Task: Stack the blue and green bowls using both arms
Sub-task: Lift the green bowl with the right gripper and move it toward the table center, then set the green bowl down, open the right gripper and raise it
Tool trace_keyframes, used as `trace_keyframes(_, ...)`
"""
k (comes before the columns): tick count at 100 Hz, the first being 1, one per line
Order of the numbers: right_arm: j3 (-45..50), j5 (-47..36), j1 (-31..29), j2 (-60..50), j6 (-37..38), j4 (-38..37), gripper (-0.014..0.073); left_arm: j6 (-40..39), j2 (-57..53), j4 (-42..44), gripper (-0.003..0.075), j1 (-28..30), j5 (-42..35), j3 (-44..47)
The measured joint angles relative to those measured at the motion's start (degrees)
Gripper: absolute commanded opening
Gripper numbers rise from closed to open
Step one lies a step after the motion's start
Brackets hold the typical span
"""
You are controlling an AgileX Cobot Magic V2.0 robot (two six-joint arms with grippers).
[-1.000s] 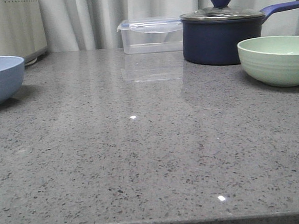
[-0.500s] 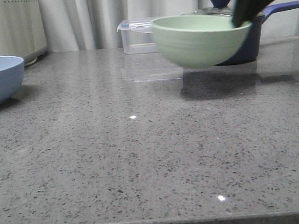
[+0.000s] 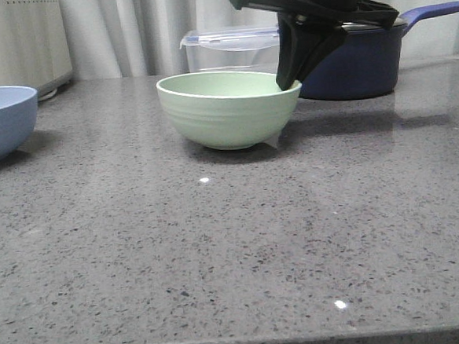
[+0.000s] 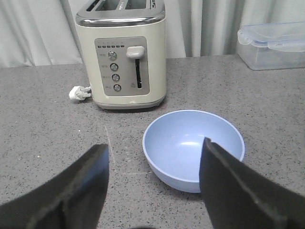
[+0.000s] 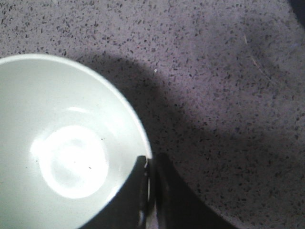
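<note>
Reaching down from the top of the front view, my right arm (image 3: 312, 1) slants toward the middle of the counter (image 3: 243, 250), its gripper (image 3: 288, 77) meeting the right-hand rim of the green bowl (image 3: 227, 109). From the right wrist I see the fingers (image 5: 143, 191) pressed close on either side of that rim, one inside the bowl and one outside, so the jaws are pinching the bowl wall with only its thickness between them. The green bowl sits upright on the counter near the centre, in front of the clear lidded box (image 3: 229, 52) and to the left of the navy saucepan (image 3: 363, 60); a shadow lies under and to the right of it. The blue bowl (image 3: 1, 121) stands upright at the far left edge of the front view, well apart from the green one. My left gripper (image 4: 155, 176) hangs over the counter with its jaws spread wide and nothing between them; the blue bowl (image 4: 193, 148) lies well beyond and below the fingertips, partly behind one finger (image 4: 228, 186) in that view, and does not touch them. Behind the blue bowl stands a cream toaster (image 4: 124, 52), its plug (image 4: 78, 92) lying beside it.
</note>
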Motion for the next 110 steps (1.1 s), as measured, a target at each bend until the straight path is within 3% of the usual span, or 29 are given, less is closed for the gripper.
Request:
trace_keyframes(17,-0.1,0.0,0.0,0.0,0.0,0.2,0.0160,0.0,0.0,0.0,0.0421,0.0,0.1,0.0)
trace_keyframes(61,0.3,-0.2,0.0,-5.4,0.0,-1.1,0.0158,0.0,0.0,0.0,0.0421,0.0,0.2,0.0)
trace_keyframes(81,9.0,-2.9,0.0,-12.2,0.0,-1.1,0.0156,0.0,0.0,0.0,0.0421,0.0,0.2,0.0)
trace_keyframes(110,19.7,-8.3,0.4,-16.7,-0.8,0.0,0.0071,0.0,0.0,0.0,0.0421,0.0,0.2,0.0)
